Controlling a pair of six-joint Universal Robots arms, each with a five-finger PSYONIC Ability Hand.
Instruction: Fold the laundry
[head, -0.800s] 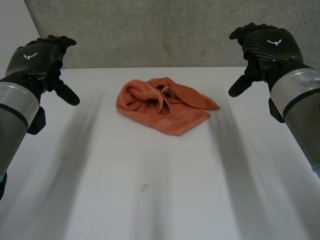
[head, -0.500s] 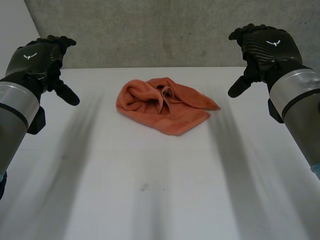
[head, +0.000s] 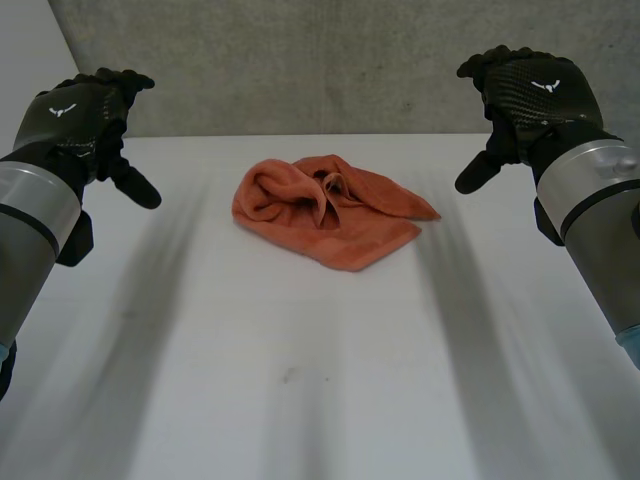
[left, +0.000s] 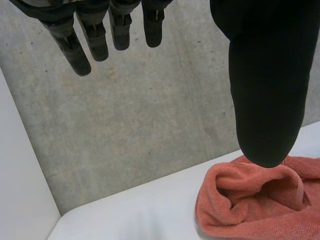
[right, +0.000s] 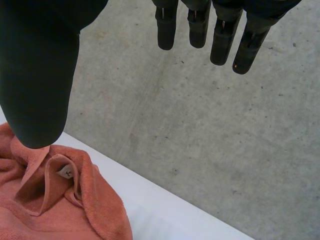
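The orange towel (head: 325, 210) is lying crumpled in a heap on the white table (head: 300, 400), so no fold is showing and, by my judgement, the whole job is waiting. The left hand (head: 80, 115) is hovering well apart to the towel's left and the right hand (head: 530, 95) well apart to its right. Both are hanging open with relaxed fingers, holding nothing.

We see one orange terry towel (head: 328, 212) lying crumpled on the white table (head: 300, 380). It sits between our left hand (head: 78, 118) and right hand (head: 530, 95), well apart from both. Toward the left hand it humps up in a rolled fold. Toward the right hand it lies flatter and ends in a pointed corner. A small white label (right: 65, 172) shows inside a fold.
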